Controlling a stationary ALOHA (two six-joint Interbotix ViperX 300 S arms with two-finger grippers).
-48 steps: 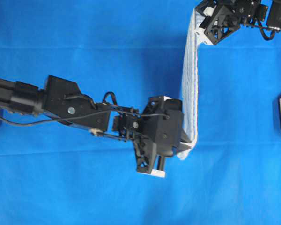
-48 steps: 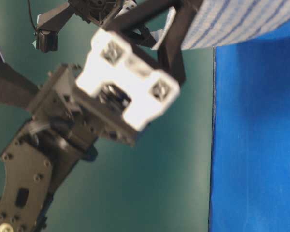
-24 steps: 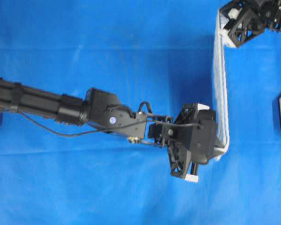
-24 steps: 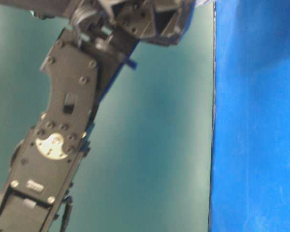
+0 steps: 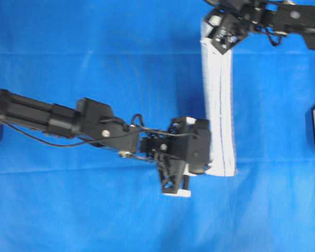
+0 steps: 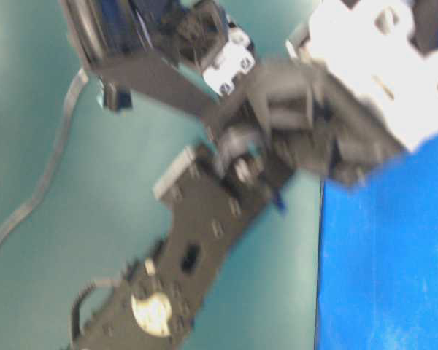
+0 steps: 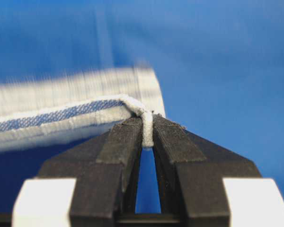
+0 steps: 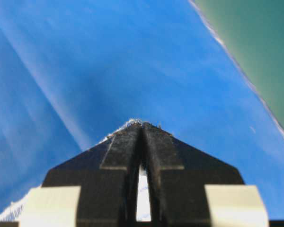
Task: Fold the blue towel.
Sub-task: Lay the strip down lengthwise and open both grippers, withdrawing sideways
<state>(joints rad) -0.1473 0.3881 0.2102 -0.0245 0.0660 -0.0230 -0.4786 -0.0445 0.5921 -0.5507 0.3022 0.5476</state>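
White, blue-striped towel (image 5: 219,105) hanging as a long narrow band in the right half of the overhead frame, long axis running nearly straight up and down the picture — from the upper right, under the right tool (image 5: 216,32), down to the lower centre-right beside the left tool (image 5: 212,157). Stretched between the two, one end pinched by each.

Left tool (image 7: 147,135) pressed together on a corner of the cloth: in the left wrist view a thin white hem edge (image 7: 146,126) caught between the dark pads, the rest of the towel (image 7: 75,111) trailing off toward the left of that frame with a blue stripe showing. Right tool (image 8: 142,130) likewise shut, only a sliver of white weave peeking out at the tips (little cloth visible, but enough to read as a pinch).

Towel lying to the right of the left tool and below the right tool in the overhead frame; blue worktop (image 5: 121,68) spread out to the left of the band, well clear of both arms' tips. Neither arm nearer than the other — each already at its own end.

Judged from this: cloth apparently doubled and carried edge-on, not yet laid flat. Next move likely turning on keeping the band's long axis parallel while lowering both ends together; uneven lowering would probably skew the fold. Table-level view too blurred to add anything.
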